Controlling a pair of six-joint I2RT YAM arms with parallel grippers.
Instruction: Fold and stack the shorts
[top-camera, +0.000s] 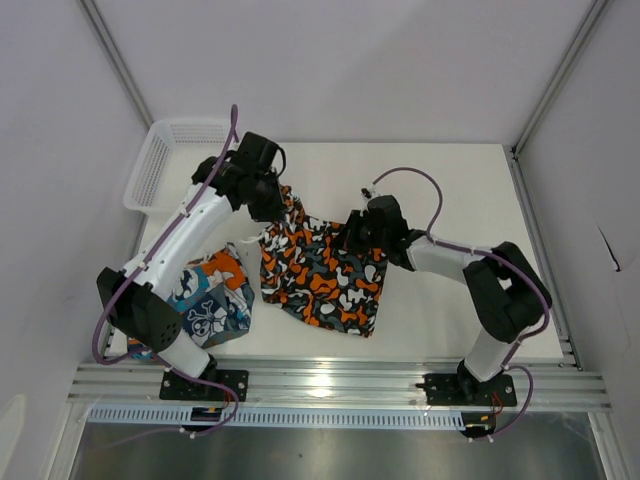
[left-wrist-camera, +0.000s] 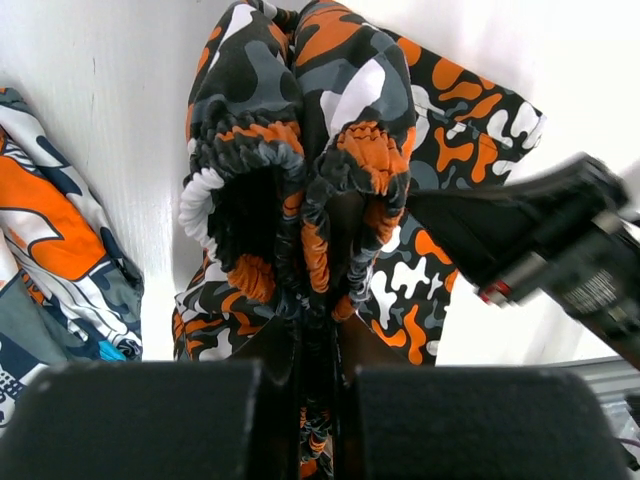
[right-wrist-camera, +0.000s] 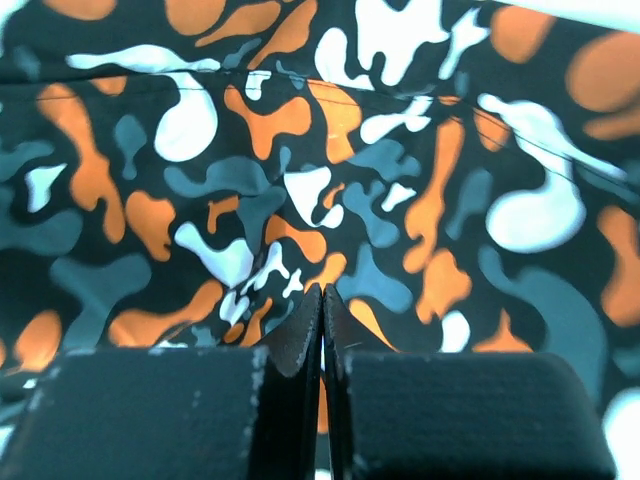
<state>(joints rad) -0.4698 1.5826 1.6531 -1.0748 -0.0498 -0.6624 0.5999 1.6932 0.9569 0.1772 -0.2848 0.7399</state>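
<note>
Step in hand, by my read: folding the camouflage shorts (top-camera: 320, 275), which lie mid-table and spread toward the near edge. Your left gripper (top-camera: 268, 205) pinches their gathered elastic waistband at the far end, bunched and lifted. Your right gripper (top-camera: 355, 238) has its fingers pressed together against the cloth on the shorts' right side; I can't tell whether a layer is caught between them. The next move calls for a sure hold there, then both ends carried together so the pair doubles over flat. Count: two pairs of shorts, this one plus the patchwork shorts (top-camera: 215, 300), rumpled at the table's (top-camera: 450, 190) near left corner. One white basket (top-camera: 165, 150), far left corner.
</note>
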